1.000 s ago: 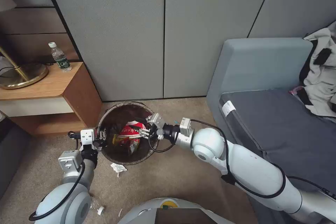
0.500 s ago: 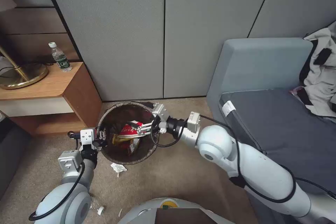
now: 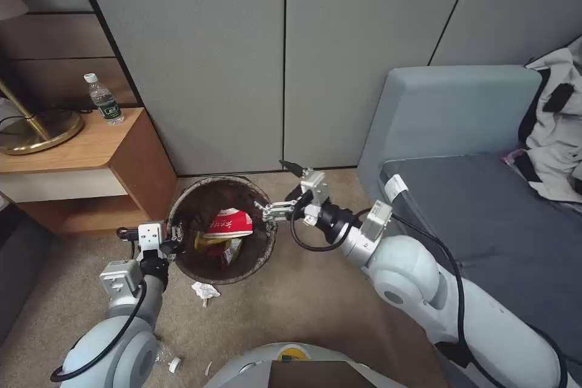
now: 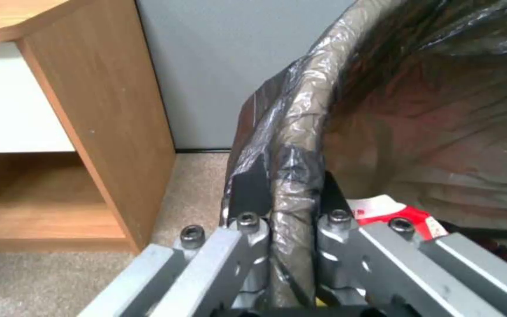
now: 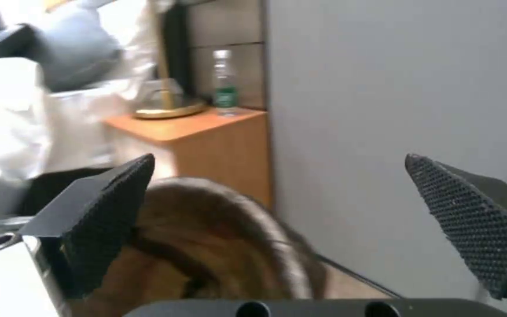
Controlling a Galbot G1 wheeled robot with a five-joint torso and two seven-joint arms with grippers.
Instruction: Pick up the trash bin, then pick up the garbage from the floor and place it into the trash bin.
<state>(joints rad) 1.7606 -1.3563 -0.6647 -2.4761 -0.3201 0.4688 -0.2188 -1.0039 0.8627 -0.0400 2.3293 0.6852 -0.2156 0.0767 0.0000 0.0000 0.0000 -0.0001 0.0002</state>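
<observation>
The trash bin (image 3: 221,230) sat on the carpet at lower centre-left of the head view, beside the wooden side table (image 3: 91,157). The left gripper (image 4: 288,229) was clamped on the bin's bag-covered rim at its left side. The right gripper (image 3: 280,187) hung at the bin's right edge, jaws spread wide and empty. A red-and-white wrapper (image 3: 229,224) lay inside the bin; a crumpled tissue (image 3: 205,291) lay on the carpet just below it

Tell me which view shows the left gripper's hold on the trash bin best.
Left wrist view: the left gripper has its jaws shut across the trash bin rim. Head view shows that contact small; right wrist view shows a blurred bin rim.
</observation>
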